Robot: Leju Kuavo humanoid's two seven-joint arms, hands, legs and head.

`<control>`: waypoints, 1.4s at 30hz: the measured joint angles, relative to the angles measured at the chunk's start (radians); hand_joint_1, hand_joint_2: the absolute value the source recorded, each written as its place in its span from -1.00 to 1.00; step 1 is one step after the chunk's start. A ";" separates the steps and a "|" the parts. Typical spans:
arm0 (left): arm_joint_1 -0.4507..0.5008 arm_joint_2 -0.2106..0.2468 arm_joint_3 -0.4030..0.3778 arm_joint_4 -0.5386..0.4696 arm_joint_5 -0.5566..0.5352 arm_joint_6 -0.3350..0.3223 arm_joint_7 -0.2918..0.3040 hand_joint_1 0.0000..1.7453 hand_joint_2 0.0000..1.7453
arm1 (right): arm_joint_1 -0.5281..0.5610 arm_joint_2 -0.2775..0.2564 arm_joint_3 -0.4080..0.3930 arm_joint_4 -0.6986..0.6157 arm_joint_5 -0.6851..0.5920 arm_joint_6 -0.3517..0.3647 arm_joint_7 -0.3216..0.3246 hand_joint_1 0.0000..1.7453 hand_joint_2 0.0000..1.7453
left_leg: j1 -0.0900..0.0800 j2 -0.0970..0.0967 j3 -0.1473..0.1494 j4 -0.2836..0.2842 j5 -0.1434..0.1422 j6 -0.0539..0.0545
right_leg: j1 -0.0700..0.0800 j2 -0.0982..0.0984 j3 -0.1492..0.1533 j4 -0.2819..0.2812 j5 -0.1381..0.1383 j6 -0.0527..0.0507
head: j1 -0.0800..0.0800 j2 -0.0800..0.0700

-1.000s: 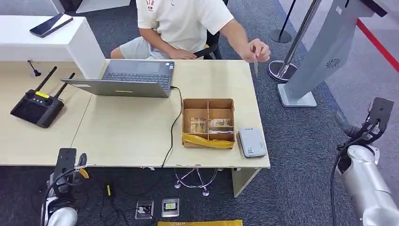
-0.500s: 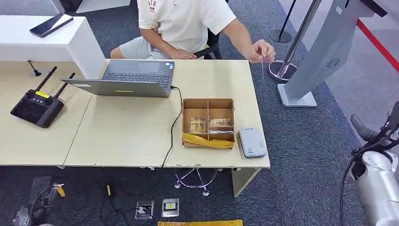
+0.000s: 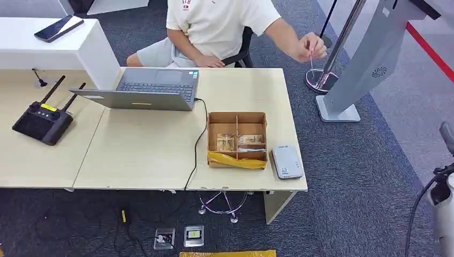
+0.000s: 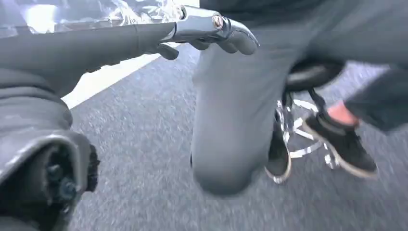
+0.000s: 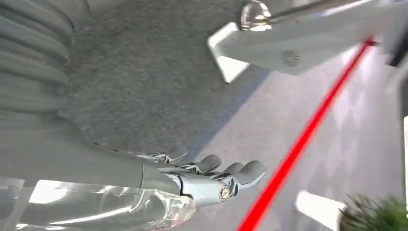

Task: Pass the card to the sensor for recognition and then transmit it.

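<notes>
Desk (image 3: 144,155) bearing a laptop (image 3: 144,88), a remote (image 3: 42,120) at far left, and a divided box (image 3: 237,139) at right; phone (image 3: 58,28) on the white counter (image 3: 80,51).

On the counter (image 3: 150,155): one laptop (image 3: 147,88), one remote controller (image 3: 42,122), one cardboard box (image 3: 237,139), one card reader (image 3: 286,161). One phone (image 3: 58,28) on the white ledge (image 3: 53,51). One person (image 3: 219,27) holds one card (image 3: 311,59).

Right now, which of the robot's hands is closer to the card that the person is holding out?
Right. The right hand is off the desk's right side, the side where the person holds the card out past the desk. The left hand is low, by a chair base.
</notes>
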 joint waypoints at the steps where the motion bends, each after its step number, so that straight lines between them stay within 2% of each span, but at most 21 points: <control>1: -0.002 0.011 0.008 0.028 0.007 -0.001 -0.021 -1.00 -1.00 | -0.006 -0.009 -0.004 -0.018 0.004 -0.006 -0.001 -1.00 1.00 | 0.000 0.000 0.000 0.000 0.000 0.000 | 0.000 0.000 0.000 0.000 0.000 0.000 | 0.000 0.000; 8: -0.020 0.022 0.031 0.150 0.030 -0.018 -0.170 -1.00 -1.00 | -0.127 -0.030 -0.008 -0.131 0.071 -0.016 -0.023 -1.00 1.00 | 0.000 0.000 0.000 0.000 0.000 0.000 | 0.000 0.000 0.000 0.000 0.000 0.000 | 0.000 0.000; 15: -0.028 0.000 0.032 0.213 0.026 -0.037 -0.256 -1.00 -1.00 | -0.291 -0.018 0.052 -0.157 0.176 0.021 -0.060 -1.00 1.00 | 0.001 -0.001 -0.001 0.000 0.001 0.000 | 0.001 -0.001 0.000 0.000 0.000 0.000 | 0.000 0.000; 25: -0.034 -0.049 0.032 0.251 0.004 -0.059 -0.310 -1.00 -1.00 | -0.477 0.039 0.205 -0.118 0.338 0.129 -0.103 -1.00 1.00 | 0.001 -0.003 -0.002 0.000 0.001 -0.001 | 0.001 -0.003 0.000 0.000 0.000 0.000 | 0.000 0.000; 34: -0.035 -0.094 0.031 0.274 -0.027 -0.070 -0.323 -1.00 -1.00 | -0.603 0.139 0.368 0.000 0.507 0.221 -0.145 -1.00 1.00 | 0.002 -0.004 -0.003 0.000 0.001 -0.001 | 0.002 -0.005 0.000 0.000 0.000 0.000 | 0.001 0.000; 42: -0.034 -0.134 0.030 0.289 -0.047 -0.070 -0.326 -1.00 -1.00 | -0.690 0.233 0.495 0.127 0.633 0.263 -0.169 -1.00 1.00 | 0.002 -0.008 -0.004 0.000 0.002 -0.001 | 0.002 -0.007 -0.001 0.000 0.000 0.000 | 0.000 0.000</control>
